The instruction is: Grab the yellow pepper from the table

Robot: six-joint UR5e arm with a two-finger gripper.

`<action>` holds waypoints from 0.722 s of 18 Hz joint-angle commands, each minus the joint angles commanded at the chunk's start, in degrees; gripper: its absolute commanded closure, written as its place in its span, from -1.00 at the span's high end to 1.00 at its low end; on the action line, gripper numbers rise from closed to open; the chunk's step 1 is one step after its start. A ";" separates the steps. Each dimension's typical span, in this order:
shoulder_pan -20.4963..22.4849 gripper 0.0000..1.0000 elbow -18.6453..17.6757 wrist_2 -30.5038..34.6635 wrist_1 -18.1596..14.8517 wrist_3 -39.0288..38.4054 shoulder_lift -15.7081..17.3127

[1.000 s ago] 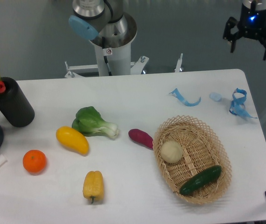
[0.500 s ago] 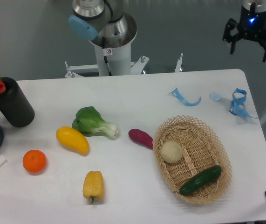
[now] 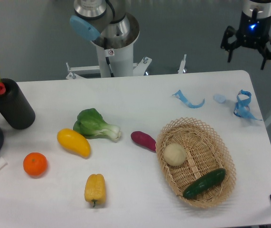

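Starting at 9 o'clock you've got the black vase [image 3: 13,105], then the orange [image 3: 35,164] and the smooth yellow fruit [image 3: 73,142]. Your yellow pepper [image 3: 95,189] lies on the table [image 3: 140,99] at about 7 o'clock, stem toward the near edge (nothing touching it). The basket [image 3: 197,164] sits around 4. Way up at 2 o'clock your gripper [image 3: 247,48] hangs spread wide, holding nothing.

— What's in the wicker basket [image 3: 196,142]?
— A pale round onion [image 3: 174,154] and a cucumber [image 3: 204,183].
— And left of it?
— A purple sweet potato [image 3: 144,140], bok choy [image 3: 96,124], an orange [image 3: 34,164].
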 joint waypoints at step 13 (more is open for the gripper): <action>-11.24 1.00 1.05 -0.27 4.47 -24.33 -5.01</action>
